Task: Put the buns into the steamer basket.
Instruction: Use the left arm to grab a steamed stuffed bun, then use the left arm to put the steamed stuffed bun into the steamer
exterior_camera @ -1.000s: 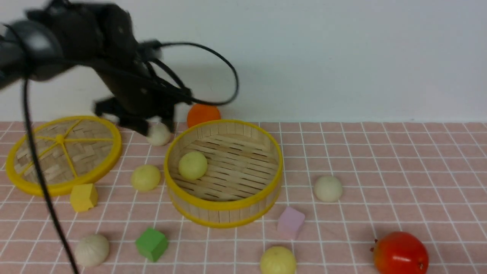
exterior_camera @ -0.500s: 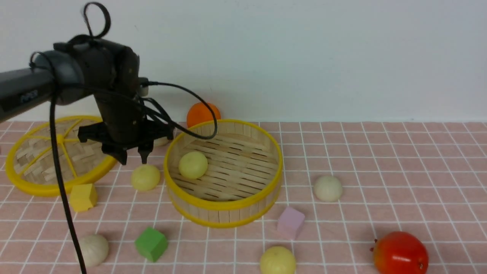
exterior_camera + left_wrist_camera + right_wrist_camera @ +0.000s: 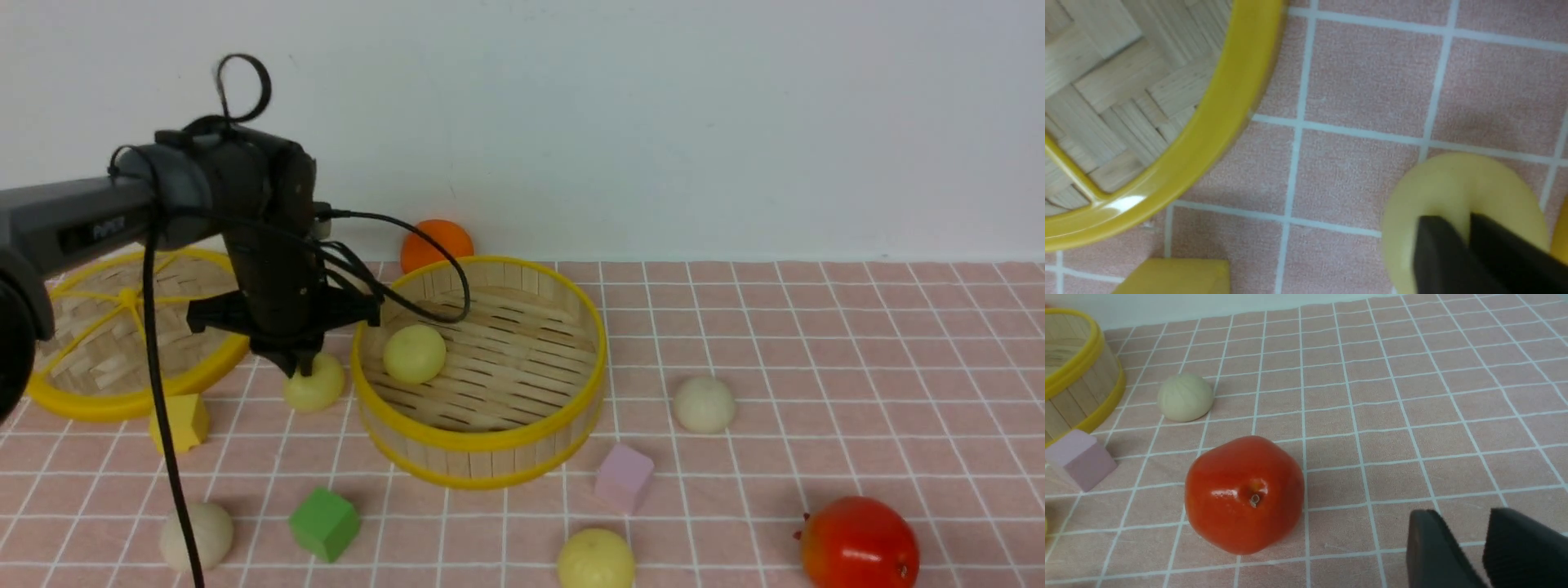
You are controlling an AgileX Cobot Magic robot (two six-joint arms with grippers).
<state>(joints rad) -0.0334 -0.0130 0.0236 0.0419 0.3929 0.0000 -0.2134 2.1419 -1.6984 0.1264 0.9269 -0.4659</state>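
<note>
The steamer basket (image 3: 482, 441) stands mid-table with one pale yellow bun (image 3: 414, 354) inside; it also shows in the right wrist view (image 3: 1081, 363). My left gripper (image 3: 300, 369) is down on a second pale yellow bun (image 3: 320, 394) just left of the basket. Its jaws are nearly together, pinching the bun's top (image 3: 1453, 183), as the left wrist view (image 3: 1464, 220) shows. An off-white bun (image 3: 704, 404) (image 3: 1185, 397) lies right of the basket. Another off-white bun (image 3: 196, 535) and a yellow bun (image 3: 596, 559) lie near the front. My right gripper (image 3: 1466, 518) hovers low, part open and empty.
The flat woven lid (image 3: 106, 404) (image 3: 1224, 102) lies at the left, an orange (image 3: 437, 242) behind the basket. A yellow block (image 3: 180, 422), green block (image 3: 325, 523), pink block (image 3: 624, 478) and big red fruit (image 3: 859, 543) (image 3: 1244, 494) sit around the front.
My left arm swung down from the back towards the front, lowered onto the yellow bun left of the basket, and its jaws closed. An off-white bun behind it is now hidden.
</note>
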